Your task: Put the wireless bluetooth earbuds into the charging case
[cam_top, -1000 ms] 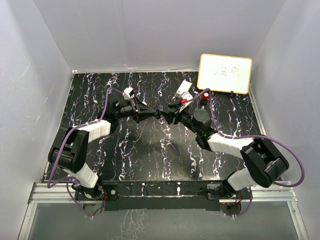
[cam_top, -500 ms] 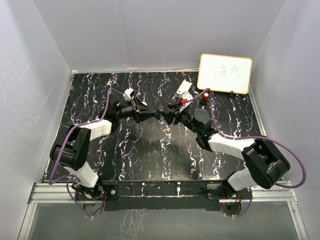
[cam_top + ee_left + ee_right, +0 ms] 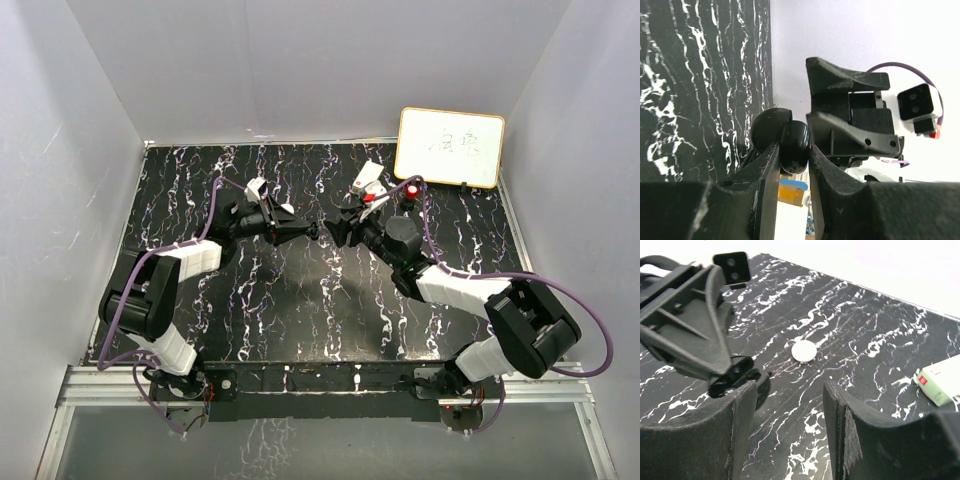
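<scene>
A: Gripping anything, left gripper [image 3: 793, 161]?
B: Yes: pinched narrow on a glossy black round charging case [image 3: 790, 140], off the black marbled table [image 3: 300, 300]. Right gripper [image 3: 790, 392] gapes empty, facing it. Earbuds too small to spot.

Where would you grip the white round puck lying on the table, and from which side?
Across its rim, on two opposite edges, coming straight down. The white round puck lies flat on the marbled table, thin and low, so a sideways approach would likely find little to pinch; bare tabletop around it leaves room to close on it.
</scene>
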You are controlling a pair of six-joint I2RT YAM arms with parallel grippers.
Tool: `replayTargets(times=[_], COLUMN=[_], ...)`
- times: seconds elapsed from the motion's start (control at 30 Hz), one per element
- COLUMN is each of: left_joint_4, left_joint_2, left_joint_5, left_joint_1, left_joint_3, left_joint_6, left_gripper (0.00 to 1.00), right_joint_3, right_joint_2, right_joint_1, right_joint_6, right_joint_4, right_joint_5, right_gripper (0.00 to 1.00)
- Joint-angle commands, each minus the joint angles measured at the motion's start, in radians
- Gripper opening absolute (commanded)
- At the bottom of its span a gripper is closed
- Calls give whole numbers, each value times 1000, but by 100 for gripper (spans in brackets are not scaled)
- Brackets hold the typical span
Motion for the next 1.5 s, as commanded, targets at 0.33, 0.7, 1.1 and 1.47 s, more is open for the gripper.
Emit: replayTargets(times=[0.33, 0.7, 1.1, 1.47], left_joint_4=[-481, -416, -370, -365], left_joint_2=[-346, -443, -517, -516], left_joint_5=[43, 112, 154, 182], left_joint_1=[293, 423, 507, 536], left_joint_3=[-74, -179, -229, -226], left_joint_6=[354, 276, 225, 221], left_gripper=[0, 0, 0, 0], right_joint_3=[358, 618, 791, 836], right_joint_2=[211, 520, 706, 756], right_joint_1=[12, 113, 138, 160], right_joint_6=[35, 54, 147, 176], right_joint_4=[-461, -578, -609, -625], right_joint_5=[-112, -128, -93, -91], right_gripper=[54, 53, 51, 51])
